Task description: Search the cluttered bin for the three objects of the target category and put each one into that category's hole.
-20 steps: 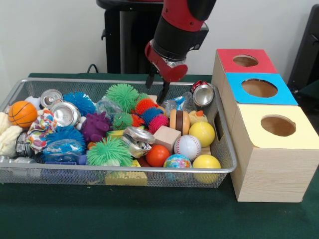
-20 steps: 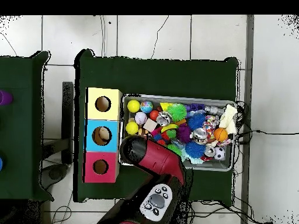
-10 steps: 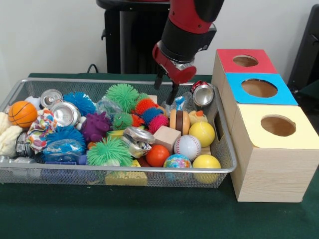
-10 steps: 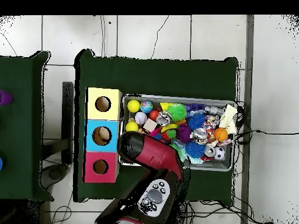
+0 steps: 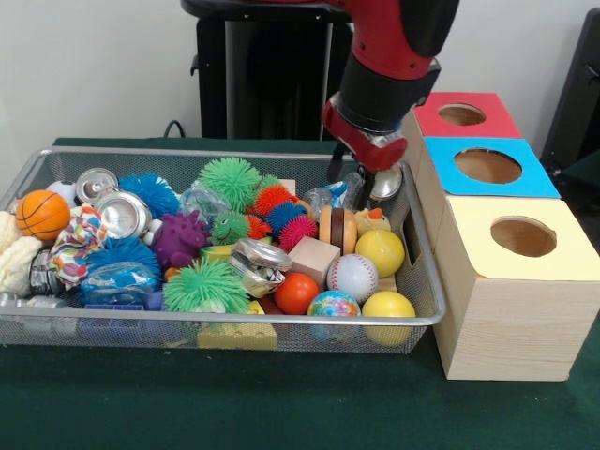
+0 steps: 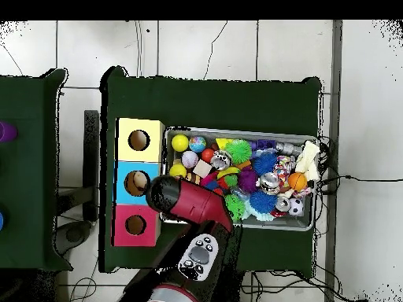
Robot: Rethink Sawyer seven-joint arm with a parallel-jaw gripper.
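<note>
The bin (image 5: 234, 320) is a wide silver wire-mesh basket full of toys, and it also shows in the overhead view (image 6: 260, 134). The hole (image 5: 461, 114) is a round cut-out in the red top of the far wooden box, seen too in the overhead view (image 6: 135, 225). My gripper (image 5: 352, 180) hangs open and empty over the bin's far right corner, just left of a crushed silver and red can (image 5: 385, 185). In the overhead view my arm (image 6: 167, 197) hides the gripper. Other crushed cans (image 5: 120, 212) lie at the bin's left.
A blue-topped box (image 5: 487, 166) and a yellow-topped box (image 5: 523, 236) stand in a row with the red one, against the bin's right side. Spiky balls (image 5: 230, 180), smooth balls (image 5: 380, 251), a wooden block (image 5: 314, 260) and soft toys crowd the bin. The black pedestal (image 5: 253, 75) stands behind.
My gripper has moved right across the bin's far side, from above the spiky balls to beside the crushed can at the right corner. The toys have not moved.
</note>
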